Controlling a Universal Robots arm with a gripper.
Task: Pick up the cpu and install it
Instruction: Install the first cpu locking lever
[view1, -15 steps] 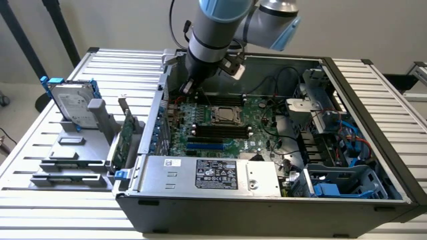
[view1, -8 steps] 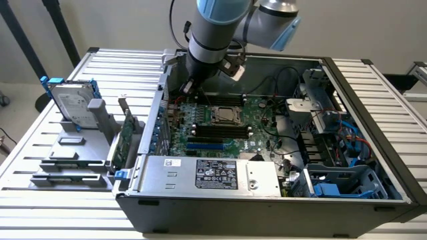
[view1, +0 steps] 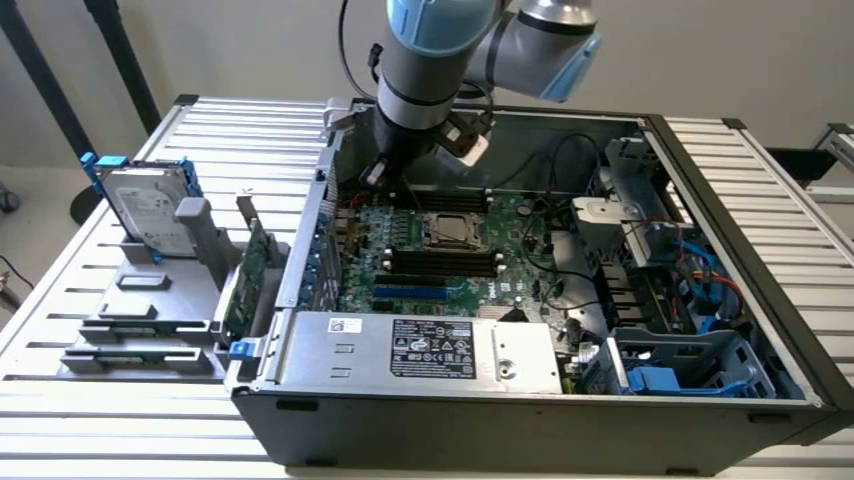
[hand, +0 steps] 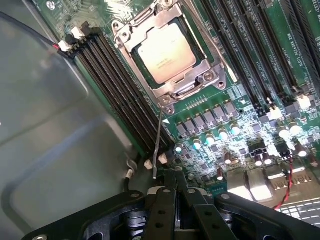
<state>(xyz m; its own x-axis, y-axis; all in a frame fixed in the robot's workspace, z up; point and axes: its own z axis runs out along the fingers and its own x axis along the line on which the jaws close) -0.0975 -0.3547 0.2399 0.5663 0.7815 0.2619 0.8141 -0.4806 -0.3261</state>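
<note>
Bright, even room light on table (view1: 80, 270) slats around the case (view1: 534, 425). Dimmer inside the case, shadow under the arm (view1: 427, 60). Wrist view: soft glare on cpu (hand: 164, 52); capacitors (hand: 223, 134) near it blown white.

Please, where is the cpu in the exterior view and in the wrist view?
Exterior view: the cpu lies in the middle of the green board.
Wrist view: the cpu sits inside the metal socket frame.
Shared landmark: the black memory slots beside it.
</note>
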